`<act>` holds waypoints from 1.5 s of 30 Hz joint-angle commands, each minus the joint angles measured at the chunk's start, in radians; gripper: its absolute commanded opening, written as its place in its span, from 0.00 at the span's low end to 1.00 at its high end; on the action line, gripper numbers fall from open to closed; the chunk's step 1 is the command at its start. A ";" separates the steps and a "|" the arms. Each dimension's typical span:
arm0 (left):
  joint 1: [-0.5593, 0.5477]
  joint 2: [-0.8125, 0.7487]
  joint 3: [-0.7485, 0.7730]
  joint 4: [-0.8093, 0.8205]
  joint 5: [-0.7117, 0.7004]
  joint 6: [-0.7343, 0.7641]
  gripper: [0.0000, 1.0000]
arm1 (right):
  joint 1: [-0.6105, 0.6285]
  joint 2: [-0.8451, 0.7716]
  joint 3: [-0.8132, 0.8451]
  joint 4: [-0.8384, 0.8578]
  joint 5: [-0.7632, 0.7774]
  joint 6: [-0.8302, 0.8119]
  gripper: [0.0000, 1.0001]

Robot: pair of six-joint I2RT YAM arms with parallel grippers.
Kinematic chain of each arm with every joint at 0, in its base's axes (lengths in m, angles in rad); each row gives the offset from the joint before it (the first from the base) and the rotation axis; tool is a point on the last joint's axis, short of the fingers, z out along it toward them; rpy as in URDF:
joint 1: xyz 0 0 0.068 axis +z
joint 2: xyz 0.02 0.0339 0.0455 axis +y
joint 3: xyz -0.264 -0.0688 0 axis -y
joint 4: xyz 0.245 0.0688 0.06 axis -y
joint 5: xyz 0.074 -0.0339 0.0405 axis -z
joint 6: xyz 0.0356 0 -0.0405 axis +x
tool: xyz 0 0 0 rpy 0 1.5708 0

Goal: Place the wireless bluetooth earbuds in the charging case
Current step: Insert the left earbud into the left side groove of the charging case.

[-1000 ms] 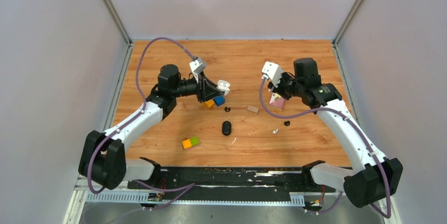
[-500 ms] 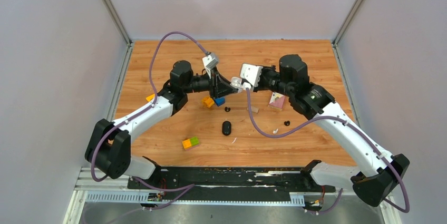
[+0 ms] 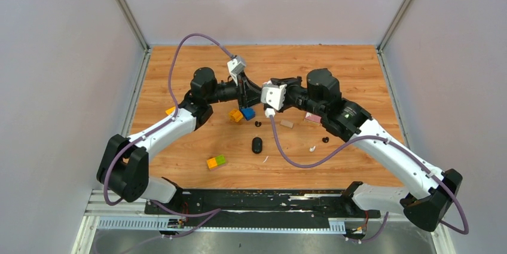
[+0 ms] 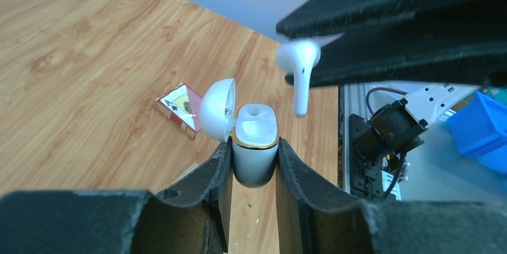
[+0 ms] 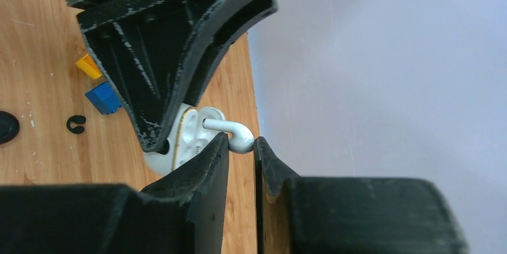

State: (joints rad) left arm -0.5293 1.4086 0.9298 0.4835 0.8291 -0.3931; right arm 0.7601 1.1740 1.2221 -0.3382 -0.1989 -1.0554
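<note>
Nearest: orange-green block pair, black oval case, loose white bud.
Left gripper: clamped on white charging case; lid flipped open, one socket showing.
Lid marking: too small to read.
Right gripper: pinching white earbud (by its head), stem just beside the case mouth.
Beyond: playing-card box, spade printed.

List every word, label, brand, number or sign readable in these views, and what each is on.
No text reads clearly in any view.
Case, on the edge of its open lid: a small dark mark, too small to read.
Card box: printed artwork, too blurred to make out words or numbers.
</note>
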 commanded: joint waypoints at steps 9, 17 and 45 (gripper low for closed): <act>-0.005 -0.015 0.038 0.099 0.020 -0.027 0.00 | 0.043 0.004 -0.060 0.074 0.086 -0.088 0.01; -0.004 -0.013 0.038 0.092 0.020 -0.023 0.00 | 0.042 0.015 -0.058 0.102 0.121 -0.065 0.00; 0.005 -0.012 0.046 0.127 -0.002 -0.042 0.00 | 0.057 0.009 -0.085 0.092 0.106 -0.089 0.06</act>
State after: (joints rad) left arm -0.5285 1.4082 0.9302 0.5365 0.8288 -0.4213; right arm 0.8055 1.2102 1.1545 -0.2684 -0.0826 -1.1297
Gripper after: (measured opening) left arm 0.347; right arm 0.196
